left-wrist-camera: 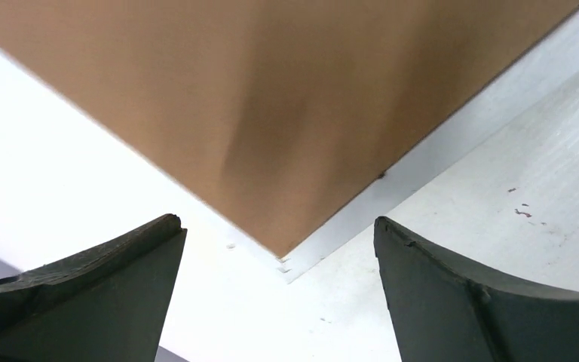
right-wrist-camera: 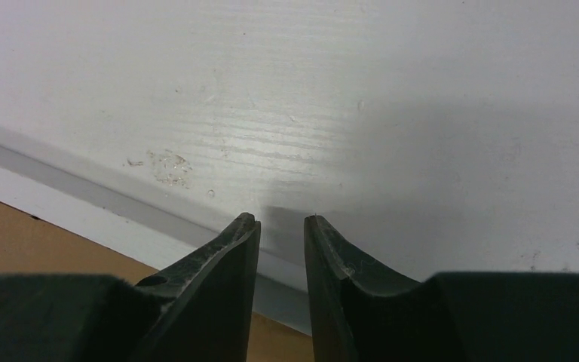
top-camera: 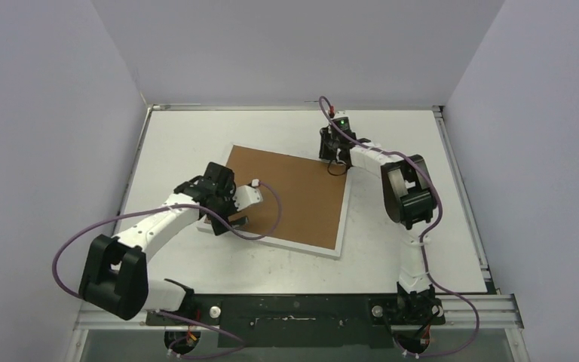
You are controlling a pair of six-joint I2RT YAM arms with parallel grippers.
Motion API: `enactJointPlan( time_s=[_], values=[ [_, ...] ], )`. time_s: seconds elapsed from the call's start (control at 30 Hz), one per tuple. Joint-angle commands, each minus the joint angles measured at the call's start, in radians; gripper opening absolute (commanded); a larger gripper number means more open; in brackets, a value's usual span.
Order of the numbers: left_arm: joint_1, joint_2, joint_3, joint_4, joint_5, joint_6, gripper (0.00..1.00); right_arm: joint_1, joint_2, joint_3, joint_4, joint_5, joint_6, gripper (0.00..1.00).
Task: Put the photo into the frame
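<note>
The white frame lies flat mid-table, its top covered by a brown cardboard backing board. The photo is hidden in every view. My left gripper hovers open over the frame's near-left corner. In the left wrist view that corner of the frame and the board sit between the wide-apart fingers of the left gripper. My right gripper is at the frame's far-right corner. There the right gripper shows a narrow gap holding nothing, over the frame's edge.
The white table is walled on three sides, with a raised metal rail along its right edge and back. Purple cables loop from both arms, one trailing over the frame's near-left part.
</note>
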Motion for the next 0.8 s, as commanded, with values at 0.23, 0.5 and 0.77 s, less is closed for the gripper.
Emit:
enactJointPlan(
  time_s=[0.23, 0.5, 0.77],
  values=[
    [0.260, -0.032, 0.449, -0.019, 0.046, -0.138, 0.96, -0.028, -0.274, -0.023, -0.009, 0.021, 0.048, 0.43],
    [0.351, 0.188, 0.525, 0.039, -0.036, -0.238, 0.96, -0.048, -0.575, -0.369, -0.013, -0.020, 0.139, 0.43],
    [0.355, 0.369, 0.583, -0.066, 0.253, -0.477, 0.90, -0.080, -0.896, -0.747, 0.001, -0.222, 0.314, 0.37]
  ],
)
